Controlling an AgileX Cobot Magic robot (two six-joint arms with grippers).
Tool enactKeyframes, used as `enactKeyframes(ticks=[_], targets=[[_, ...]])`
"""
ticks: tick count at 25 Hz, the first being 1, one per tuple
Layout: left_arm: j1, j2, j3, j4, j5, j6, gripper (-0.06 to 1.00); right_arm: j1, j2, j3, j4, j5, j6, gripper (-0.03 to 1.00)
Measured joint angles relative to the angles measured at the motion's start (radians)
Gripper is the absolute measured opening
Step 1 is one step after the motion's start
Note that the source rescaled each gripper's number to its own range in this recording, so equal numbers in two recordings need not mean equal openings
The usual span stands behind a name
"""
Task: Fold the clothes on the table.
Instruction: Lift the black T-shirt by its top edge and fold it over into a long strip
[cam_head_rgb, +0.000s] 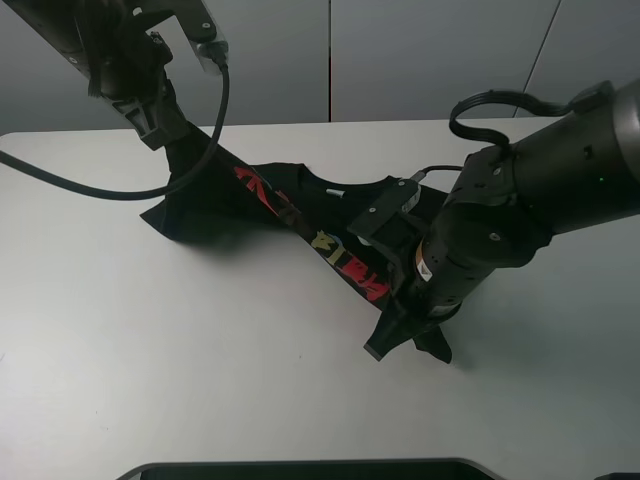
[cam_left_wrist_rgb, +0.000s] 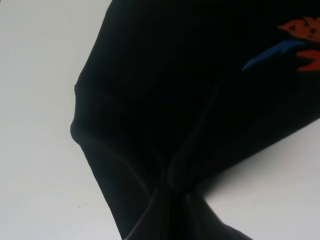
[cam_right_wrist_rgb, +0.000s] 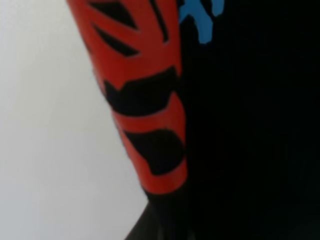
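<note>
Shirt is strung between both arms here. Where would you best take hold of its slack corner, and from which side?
Pinch the T-shirt by its loose corner at the far left of the high view, coming in low over the table from that side. That corner sticks out free and seems to rest flat; the rest is stretched taut or bunched.

In the exterior high view the left gripper (cam_head_rgb: 166, 135) has its fingertips buried in the bunched black T-shirt (cam_head_rgb: 215, 205), and the right gripper (cam_head_rgb: 411, 315) pinches the shirt down near the table. Both wrist views show dark fingertips at the bottom edge, closed on the cloth. The right wrist view is blurred, and the creased print (cam_head_rgb: 327, 241) cannot be read.
</note>
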Motion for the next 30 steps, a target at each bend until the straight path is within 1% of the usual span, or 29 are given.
enactKeyframes(ticks=[3,6,7,10,12,14,18,22,27,30], targets=[[0.000,0.000,0.000,0.000,0.004,0.000,0.00,0.000,-0.026,0.000,-0.038,0.040,-0.012,0.01],[0.000,0.000,0.000,0.000,0.006,0.000,0.00,0.002,-0.090,0.000,-0.138,0.099,0.004,0.00],[0.000,0.000,0.000,0.000,0.006,0.000,0.00,0.002,-0.111,0.000,-0.180,0.118,0.023,0.00],[0.000,0.000,0.000,0.000,0.006,0.000,0.00,0.002,-0.185,-0.031,-0.364,0.211,0.095,0.00],[0.000,0.000,0.000,0.000,0.006,0.000,0.00,0.002,-0.215,-0.071,-0.487,0.275,0.120,0.00],[0.000,0.000,0.000,0.000,-0.002,0.000,0.00,0.000,-0.228,-0.113,-0.568,0.312,0.130,0.00],[0.000,0.000,0.000,0.013,-0.062,-0.017,0.00,-0.065,-0.219,-0.185,-0.669,0.307,0.128,0.00],[0.000,0.000,0.000,0.064,-0.145,-0.047,0.00,-0.182,-0.197,-0.238,-0.773,0.294,0.113,0.00],[0.000,0.000,0.000,0.141,-0.282,-0.094,0.00,-0.274,-0.192,-0.322,-0.816,0.213,0.055,0.00],[0.000,0.000,0.000,0.197,-0.355,-0.128,0.00,-0.296,-0.190,-0.376,-0.867,0.194,0.046,0.00]])
